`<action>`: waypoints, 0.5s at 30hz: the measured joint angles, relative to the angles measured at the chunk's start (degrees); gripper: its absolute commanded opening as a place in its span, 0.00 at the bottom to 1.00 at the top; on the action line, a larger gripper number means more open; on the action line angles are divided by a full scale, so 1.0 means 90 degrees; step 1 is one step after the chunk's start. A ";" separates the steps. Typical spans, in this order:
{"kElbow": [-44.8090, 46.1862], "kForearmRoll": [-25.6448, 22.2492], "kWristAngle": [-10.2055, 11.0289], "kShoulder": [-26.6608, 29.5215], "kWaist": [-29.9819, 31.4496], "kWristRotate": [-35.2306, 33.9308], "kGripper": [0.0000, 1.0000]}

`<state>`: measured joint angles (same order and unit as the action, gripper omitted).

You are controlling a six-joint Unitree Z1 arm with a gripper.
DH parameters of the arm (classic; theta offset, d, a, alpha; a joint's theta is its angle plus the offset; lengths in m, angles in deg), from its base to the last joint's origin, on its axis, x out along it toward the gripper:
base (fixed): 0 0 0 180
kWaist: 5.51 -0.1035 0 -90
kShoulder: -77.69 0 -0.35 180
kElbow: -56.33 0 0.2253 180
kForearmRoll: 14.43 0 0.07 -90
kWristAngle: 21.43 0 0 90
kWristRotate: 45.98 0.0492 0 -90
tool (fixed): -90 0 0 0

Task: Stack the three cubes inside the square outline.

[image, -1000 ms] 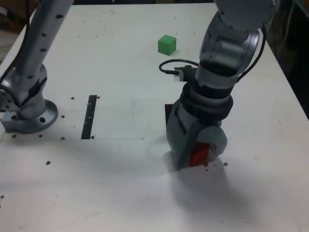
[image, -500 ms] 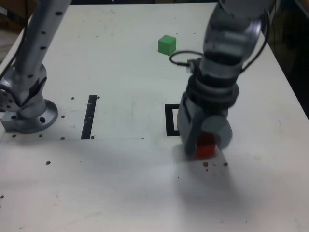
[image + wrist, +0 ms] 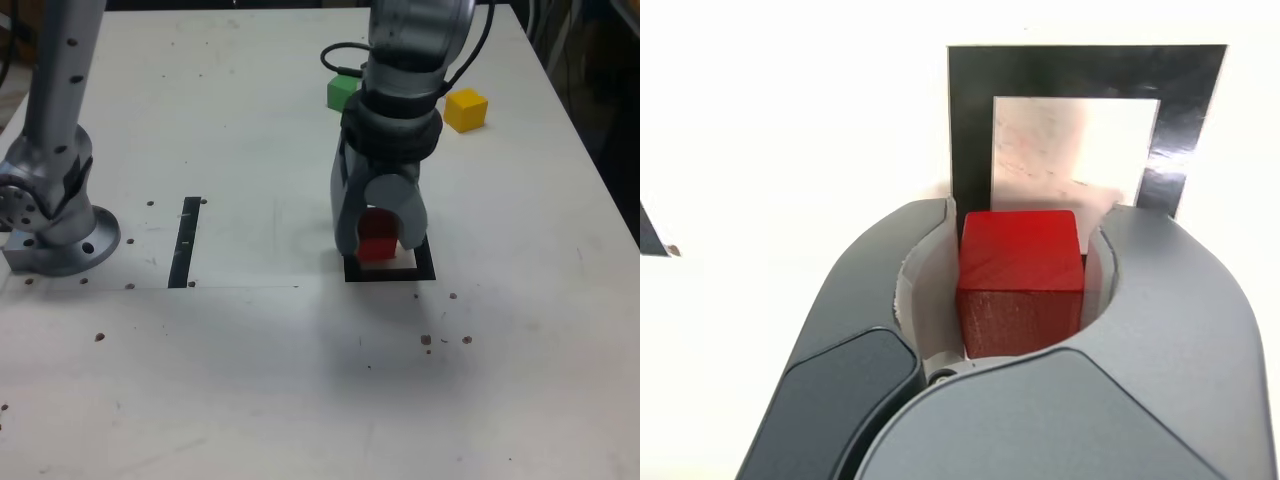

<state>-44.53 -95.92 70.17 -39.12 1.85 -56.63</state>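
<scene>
The pale, smooth tabletop (image 3: 230, 390) gives the flat, open ground that a stack needs, and over it the thick grey robot arm (image 3: 400, 65) reaches in with its wrist pitched down, so that the claw can approach the target from above. That rounded grey two-fingered claw (image 3: 379, 243) is clamped on the solid red matte cube, a finger on each side, which leaves its upper face and one side bare to the wrist camera and should keep it from twisting. The thick black square outline with a pale centre (image 3: 425, 264) lies beneath and around the cube's position in the exterior view; the wrist view shows much of the centre uncovered, so a small shift may be needed before release. Whether the cube touches the surface, I cannot tell. The narrow straight black strip (image 3: 184, 245) lies well apart, towards the exterior view's left, and seems to play no part. Of the small blocks, the red cube (image 3: 1020, 250) is presumably the base, while the yellow matte cube (image 3: 466, 110) and the green matte cube (image 3: 341, 92), partly hidden by the arm, rest farther back, out of the claw's way.
</scene>
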 measured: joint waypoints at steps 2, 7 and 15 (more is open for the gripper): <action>0.0009 0.0000 -0.0025 0.0000 -0.0115 0.0154 0.17; 0.0028 0.0014 -0.0148 -0.0027 -0.0300 0.0460 0.17; -0.0198 0.0122 -0.0339 -0.0457 -0.0365 0.0714 0.17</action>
<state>-46.31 -94.82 67.12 -43.23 -1.43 -50.20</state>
